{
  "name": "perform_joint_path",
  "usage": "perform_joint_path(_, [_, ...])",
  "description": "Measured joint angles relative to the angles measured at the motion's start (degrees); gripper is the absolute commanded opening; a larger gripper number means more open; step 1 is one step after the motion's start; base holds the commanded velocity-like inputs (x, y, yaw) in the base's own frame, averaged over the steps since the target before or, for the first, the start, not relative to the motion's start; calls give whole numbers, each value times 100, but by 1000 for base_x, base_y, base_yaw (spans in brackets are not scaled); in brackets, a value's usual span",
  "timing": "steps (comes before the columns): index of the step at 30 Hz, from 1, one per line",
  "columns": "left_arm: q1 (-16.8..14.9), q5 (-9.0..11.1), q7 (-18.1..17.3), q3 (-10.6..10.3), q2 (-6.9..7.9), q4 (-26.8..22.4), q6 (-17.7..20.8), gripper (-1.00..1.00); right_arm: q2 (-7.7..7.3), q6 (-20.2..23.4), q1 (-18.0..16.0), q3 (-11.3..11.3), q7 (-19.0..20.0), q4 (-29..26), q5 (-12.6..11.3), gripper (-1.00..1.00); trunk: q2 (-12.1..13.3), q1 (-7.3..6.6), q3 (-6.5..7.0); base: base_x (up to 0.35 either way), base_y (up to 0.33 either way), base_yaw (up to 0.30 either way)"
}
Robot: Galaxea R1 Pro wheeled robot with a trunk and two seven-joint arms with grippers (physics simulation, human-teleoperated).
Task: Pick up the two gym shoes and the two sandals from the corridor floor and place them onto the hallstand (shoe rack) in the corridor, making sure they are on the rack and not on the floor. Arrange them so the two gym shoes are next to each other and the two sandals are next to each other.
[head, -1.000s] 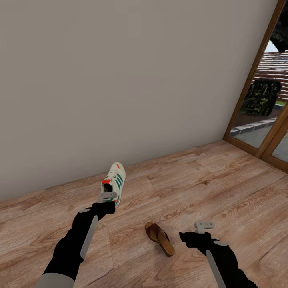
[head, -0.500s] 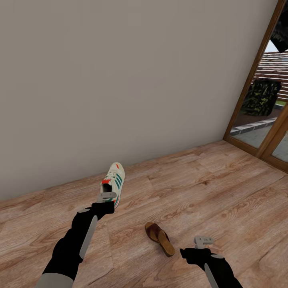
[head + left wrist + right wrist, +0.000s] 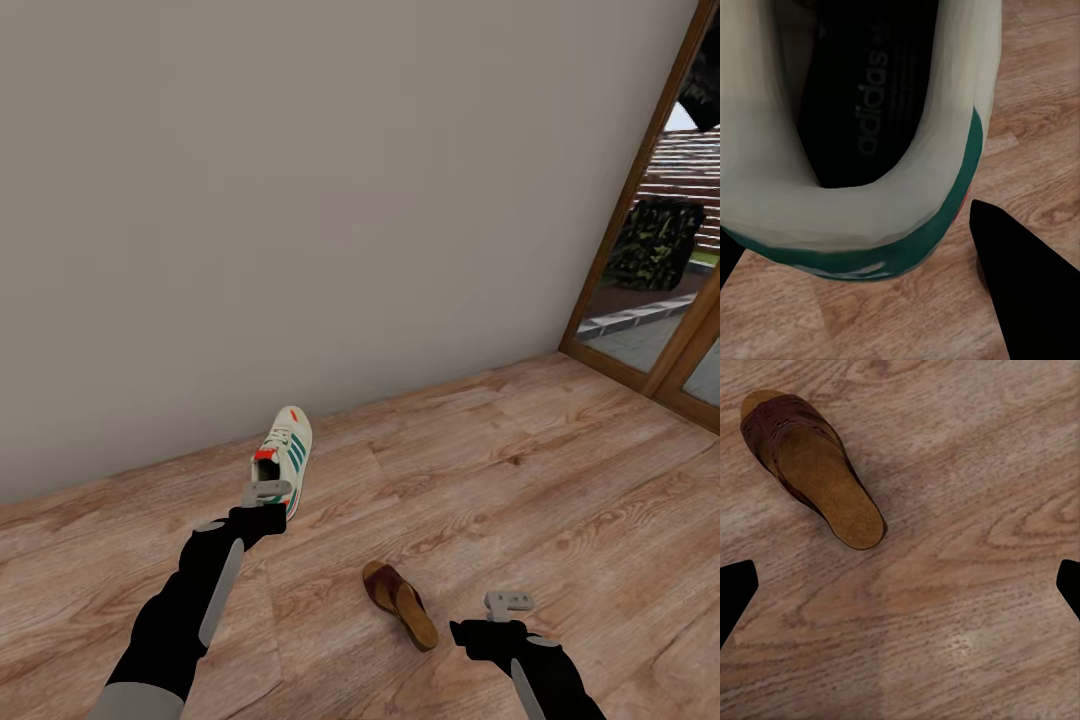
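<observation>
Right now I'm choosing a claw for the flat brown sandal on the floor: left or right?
Right. The right claw hangs open beside the flat brown sandal, while the left claw is at the cream green-striped sneaker's heel.

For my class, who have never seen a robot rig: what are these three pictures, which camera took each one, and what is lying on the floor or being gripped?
This is a simulated two-armed robot. The head view looks down from its head over both black arms. Its left end effector is at the heel of a cream-white lace-up sneaker with green stripes, seen against the light brown wood-plank floor near a plain grey wall.

The left wrist view looks along that arm's fingers, straight into the sneaker's dark opening; whether the fingers have closed on the heel cannot be told.

The right wrist view looks down at a flat dark brown sandal on the floor, with the right end effector's two black fingertips spread wide, holding nothing. In the head view the right end effector hangs beside that sandal.
</observation>
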Motion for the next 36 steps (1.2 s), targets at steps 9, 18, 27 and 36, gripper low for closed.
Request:
perform_joint_path(9, [0,0,0,0,1,-6,3,-100,-3,7,0,-3,-2,0,0,100,0,0,-1,0,0,9])
perform_joint_path(18, [1,1,-1,1,1,-8,5,-100,1,9,-1,2,-9,1,0,100,0,0,-55,0,0,159])
perform_joint_path(27, [0,11,-1,1,1,-6,4,-100,1,9,0,0,-9,-8,0,100,-6,13,-200,0,0,23])
perform_joint_path(36, [0,16,-1,0,1,-6,4,-100,1,9,0,0,-9,-17,0,100,-18,34,-436,0,0,0])
